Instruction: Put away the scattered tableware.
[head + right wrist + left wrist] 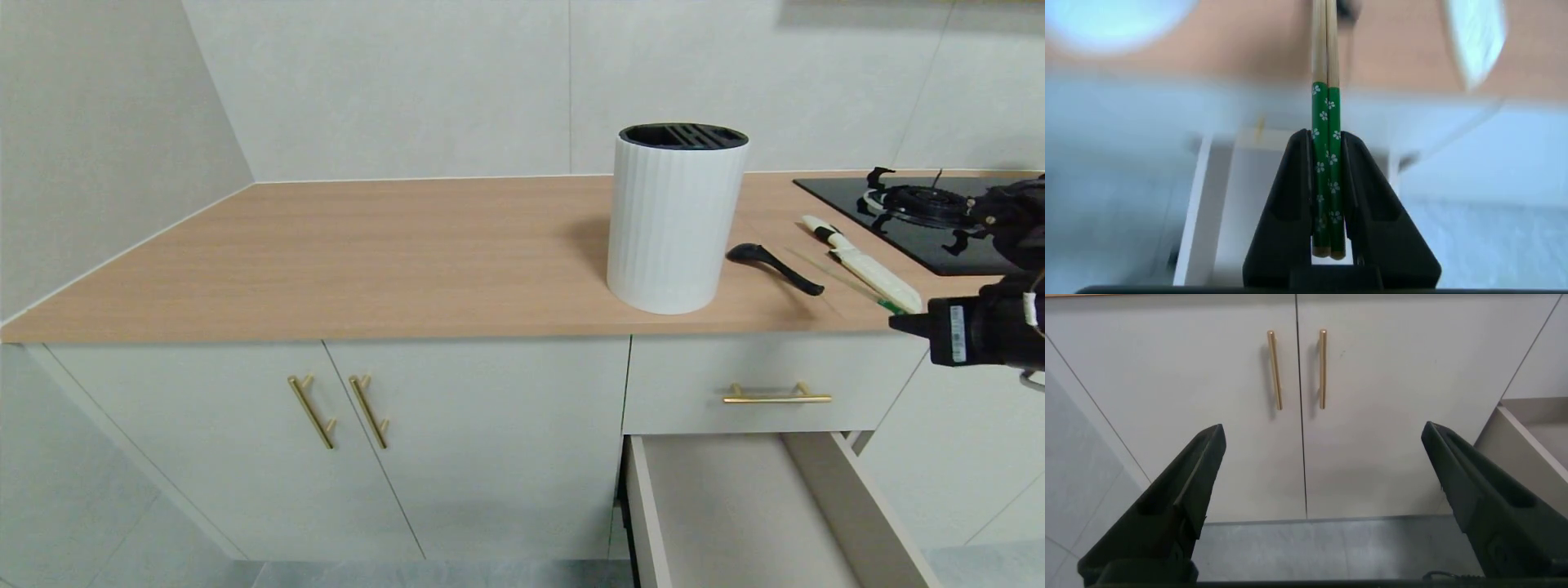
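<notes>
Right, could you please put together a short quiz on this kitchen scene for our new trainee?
1. Multiple choice: what is the right end effector shut on? A) a fork B) a pair of chopsticks C) a plate
2. True or false: the black spoon lies on the counter between the white holder and the knife.
3. Fill in: the left end effector, facing the cupboard doors, is ____ (open or shut).
Key: 1 B; 2 true; 3 open.
</notes>
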Robot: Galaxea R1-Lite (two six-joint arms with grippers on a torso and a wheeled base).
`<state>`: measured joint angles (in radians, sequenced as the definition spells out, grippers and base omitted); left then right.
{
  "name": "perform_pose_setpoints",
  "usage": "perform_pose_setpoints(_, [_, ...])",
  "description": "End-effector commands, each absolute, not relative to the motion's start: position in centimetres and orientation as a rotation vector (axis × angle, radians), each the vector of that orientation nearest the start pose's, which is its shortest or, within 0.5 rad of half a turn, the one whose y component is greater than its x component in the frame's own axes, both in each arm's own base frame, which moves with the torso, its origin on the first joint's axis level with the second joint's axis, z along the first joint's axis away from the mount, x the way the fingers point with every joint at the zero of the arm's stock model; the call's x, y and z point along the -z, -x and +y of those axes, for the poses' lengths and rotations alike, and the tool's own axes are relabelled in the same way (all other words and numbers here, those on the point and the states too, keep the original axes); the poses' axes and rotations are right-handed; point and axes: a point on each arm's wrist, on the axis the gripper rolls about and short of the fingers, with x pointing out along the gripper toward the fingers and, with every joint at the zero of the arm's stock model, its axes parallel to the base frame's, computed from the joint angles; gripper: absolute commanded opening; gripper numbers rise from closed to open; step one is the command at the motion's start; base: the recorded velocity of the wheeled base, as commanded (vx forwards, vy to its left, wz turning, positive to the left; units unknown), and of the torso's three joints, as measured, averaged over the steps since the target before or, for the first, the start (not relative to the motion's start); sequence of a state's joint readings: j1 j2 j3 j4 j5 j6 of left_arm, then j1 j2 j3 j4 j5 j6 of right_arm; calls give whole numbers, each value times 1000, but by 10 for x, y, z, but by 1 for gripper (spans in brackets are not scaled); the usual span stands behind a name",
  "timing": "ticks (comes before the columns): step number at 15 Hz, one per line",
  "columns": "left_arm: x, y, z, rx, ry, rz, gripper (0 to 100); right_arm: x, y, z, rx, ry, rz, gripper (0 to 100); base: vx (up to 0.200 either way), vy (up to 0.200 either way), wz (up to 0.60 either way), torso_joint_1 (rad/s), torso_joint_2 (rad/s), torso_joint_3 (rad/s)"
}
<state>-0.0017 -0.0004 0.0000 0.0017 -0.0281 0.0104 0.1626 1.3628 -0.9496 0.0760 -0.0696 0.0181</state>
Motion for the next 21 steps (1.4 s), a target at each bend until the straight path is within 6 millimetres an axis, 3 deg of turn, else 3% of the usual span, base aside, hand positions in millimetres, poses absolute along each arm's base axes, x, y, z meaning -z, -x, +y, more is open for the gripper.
perform_pose_setpoints(1, [-75,23,-1,29,-11,1,100,-255,-184,30,-122,40,452,0,0,0,0,0,0,0])
perform_pose_setpoints(5, [-75,23,-1,29,-11,1,100,-260,-147,28,-343,98,495,0,0,0,0,0,0,0])
perform_pose_setpoints(7, [-75,23,-1,29,-11,1,100,-260,-139,28,-404,128,500,0,0,0,0,0,0,0])
perform_pose_setpoints(16, [-75,23,-1,29,-11,1,100,-238,-134,46,-578,199,561,0,0,0,0,-5,13,9])
perform_pose_setpoints(21, [-75,23,-1,31,-11,1,100,-236,-136,47,-581,200,575,0,0,0,0,-150,387,234])
